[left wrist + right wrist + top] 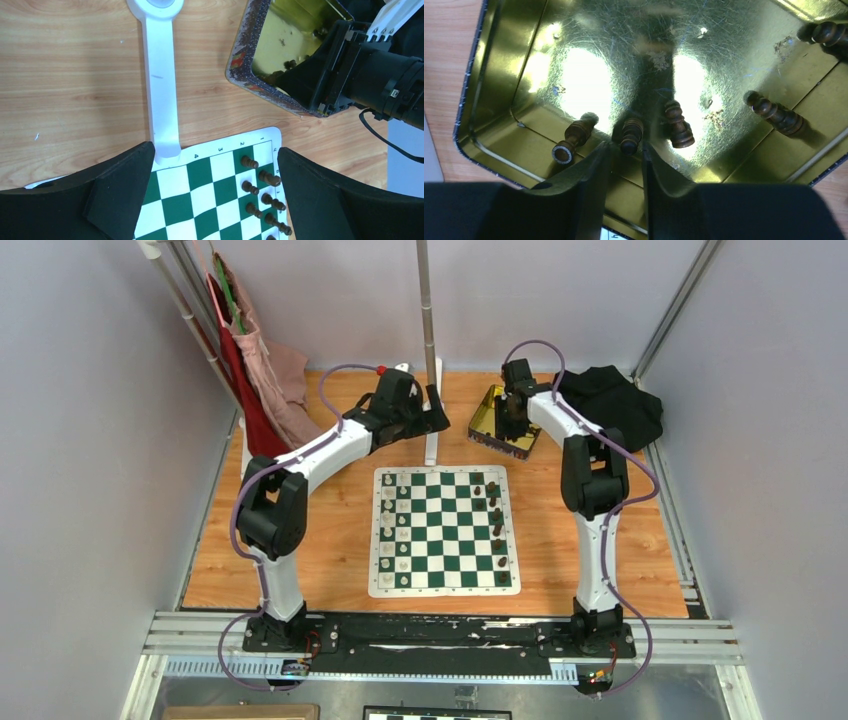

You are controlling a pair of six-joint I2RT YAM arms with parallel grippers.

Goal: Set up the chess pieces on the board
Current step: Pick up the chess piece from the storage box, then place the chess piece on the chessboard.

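Chess pieces [678,125] are lying in the gold tin [499,60] at the table's [300,540] far edge; others are standing along the board's [445,590] right edge. Right gripper [625,146] is bracketing one, grip unconfirmed; crowding neighbours risk getting pinched. Left gripper [215,155] is hanging wide open.

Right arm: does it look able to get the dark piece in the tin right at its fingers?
Probably yes. The right gripper is down inside the tin, fingers either side of that chess piece, nothing between. The neighbouring pieces lie close on both sides and may get nudged.
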